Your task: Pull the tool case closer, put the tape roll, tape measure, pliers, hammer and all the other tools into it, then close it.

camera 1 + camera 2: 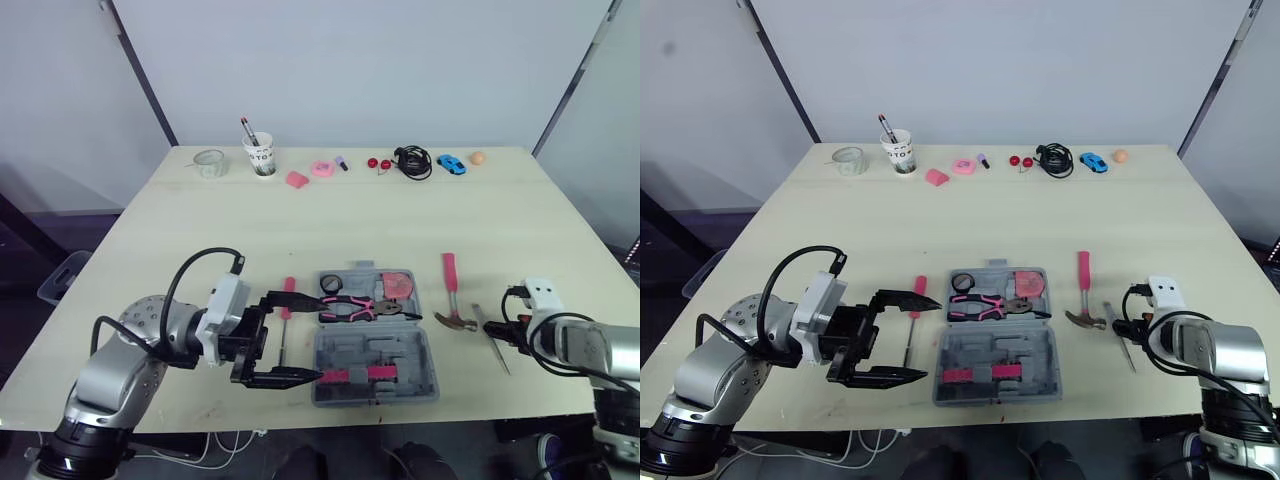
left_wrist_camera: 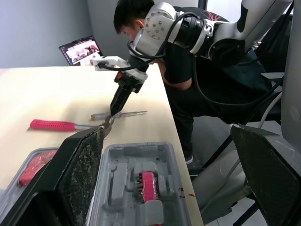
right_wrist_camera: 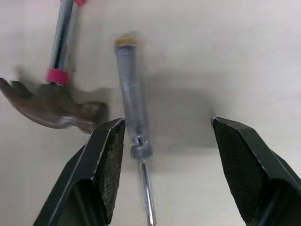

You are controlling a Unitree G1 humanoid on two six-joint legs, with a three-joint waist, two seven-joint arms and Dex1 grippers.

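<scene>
The grey tool case (image 1: 420, 372) lies open near the table's front edge. In its far half are pink-handled pliers (image 1: 355, 308), a black tape roll (image 1: 333, 283) and a pink tape measure (image 1: 398, 285). A pink-handled hammer (image 1: 451, 293) lies right of the case. A pink screwdriver (image 1: 287, 305) lies left of it. My left gripper (image 1: 318, 338) is open at the case's left edge, with that screwdriver between its fingers in view. My right gripper (image 3: 164, 155) is open over a clear-handled screwdriver (image 3: 129, 94), beside the hammer head (image 3: 51, 106).
Along the table's far edge stand a glass jar (image 1: 209, 162), a cup with a pen (image 1: 261, 155), pink bits (image 1: 321, 168), a black cable (image 1: 413, 161), a blue toy car (image 1: 451, 163) and an orange ball (image 1: 477, 157). A person (image 2: 178, 61) sits behind the front edge.
</scene>
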